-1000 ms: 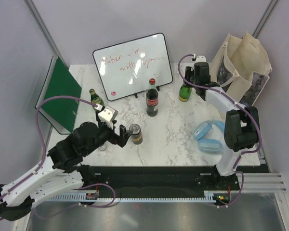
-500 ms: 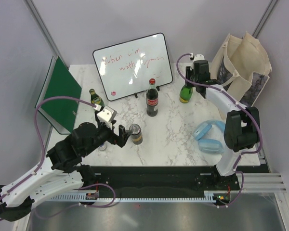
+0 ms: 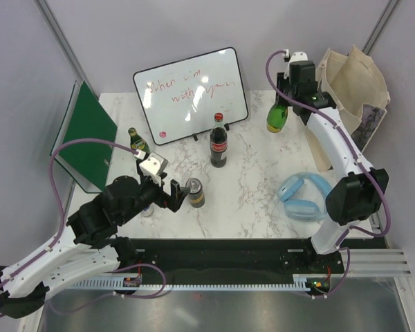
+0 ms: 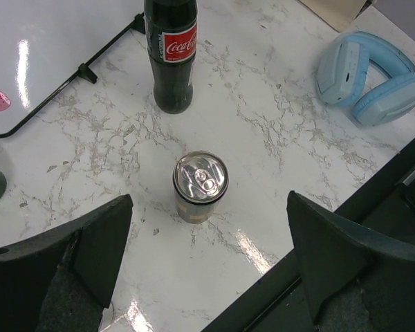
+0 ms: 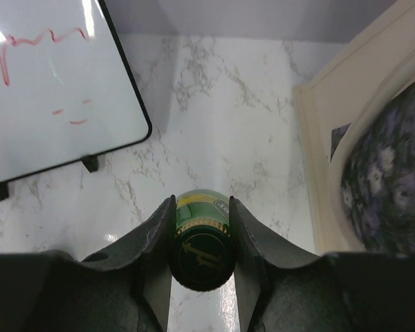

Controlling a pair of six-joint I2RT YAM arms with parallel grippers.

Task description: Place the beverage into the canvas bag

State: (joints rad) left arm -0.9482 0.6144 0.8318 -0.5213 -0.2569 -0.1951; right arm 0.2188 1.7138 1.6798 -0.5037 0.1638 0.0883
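Observation:
My right gripper (image 3: 282, 104) is shut on the neck of a green glass bottle (image 3: 277, 117) and holds it in the air, just left of the cream canvas bag (image 3: 356, 83). In the right wrist view the bottle's dark cap (image 5: 202, 256) sits between my fingers, and the bag (image 5: 373, 131) with its dark printed panel is at the right. My left gripper (image 3: 176, 196) is open, hanging over a drinks can (image 3: 194, 191), which shows in the left wrist view (image 4: 200, 185). A cola bottle (image 3: 218, 142) stands mid-table. Another green bottle (image 3: 137, 142) stands at the left.
A whiteboard (image 3: 190, 93) on a stand leans at the back. A green folder (image 3: 88, 135) stands at the left edge. Blue headphones (image 3: 301, 196) lie at the front right, also in the left wrist view (image 4: 370, 76).
My right gripper has lifted the green bottle off the table and carried it up and to the right, toward the bag. The left arm has not moved.

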